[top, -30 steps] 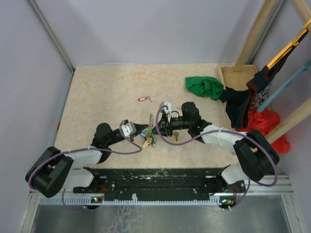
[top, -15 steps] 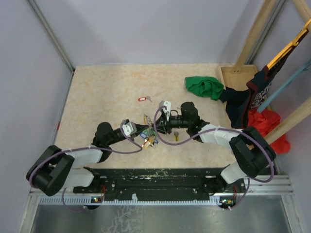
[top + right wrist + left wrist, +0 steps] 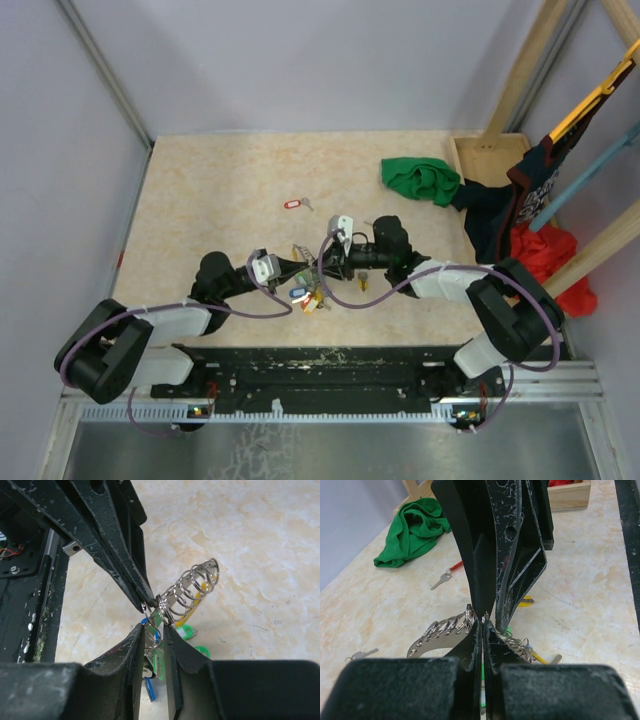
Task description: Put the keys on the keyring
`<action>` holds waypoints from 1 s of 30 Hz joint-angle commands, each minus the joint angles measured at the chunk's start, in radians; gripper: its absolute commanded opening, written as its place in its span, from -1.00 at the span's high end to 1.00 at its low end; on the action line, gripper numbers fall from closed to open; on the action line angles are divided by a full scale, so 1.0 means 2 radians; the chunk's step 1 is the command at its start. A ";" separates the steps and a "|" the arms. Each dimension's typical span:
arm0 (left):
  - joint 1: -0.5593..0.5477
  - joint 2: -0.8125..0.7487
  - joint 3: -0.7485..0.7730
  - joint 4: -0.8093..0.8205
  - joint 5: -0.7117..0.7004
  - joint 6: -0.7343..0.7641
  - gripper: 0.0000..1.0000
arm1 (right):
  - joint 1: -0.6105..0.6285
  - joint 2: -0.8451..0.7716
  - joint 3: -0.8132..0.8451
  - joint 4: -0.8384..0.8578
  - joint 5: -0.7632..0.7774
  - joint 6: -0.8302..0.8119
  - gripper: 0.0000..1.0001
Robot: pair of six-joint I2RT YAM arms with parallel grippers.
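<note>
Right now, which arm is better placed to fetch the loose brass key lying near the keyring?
Right, likely. The left gripper is shut on the keyring, steadying it; the right gripper has jaws slightly parted, and the brass key lies beside its wrist.

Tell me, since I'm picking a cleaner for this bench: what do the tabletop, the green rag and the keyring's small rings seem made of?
Tabletop: probably laminate or vinyl, matte, going by its flat beige marbled print. Green rag: soft cloth, matte, shown by its crumpled folds. Keyring's small rings: polished silvery metal, perhaps steel, given their bright glints.
</note>
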 commanded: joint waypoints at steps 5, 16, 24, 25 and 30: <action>0.000 0.000 0.014 0.017 0.019 -0.001 1.00 | 0.002 0.000 0.009 0.042 -0.063 -0.011 0.68; 0.000 0.002 0.014 0.022 0.010 -0.006 1.00 | 0.002 0.000 0.015 0.027 -0.055 -0.003 1.00; 0.004 0.005 0.019 0.020 -0.027 -0.027 1.00 | 0.001 -0.021 0.033 -0.058 -0.030 -0.028 1.00; 0.005 0.008 0.020 0.021 -0.028 -0.034 1.00 | 0.001 -0.025 0.037 -0.072 -0.030 -0.035 1.00; 0.030 0.016 0.023 0.044 -0.027 -0.092 0.65 | 0.001 -0.031 0.058 -0.143 -0.035 -0.081 1.00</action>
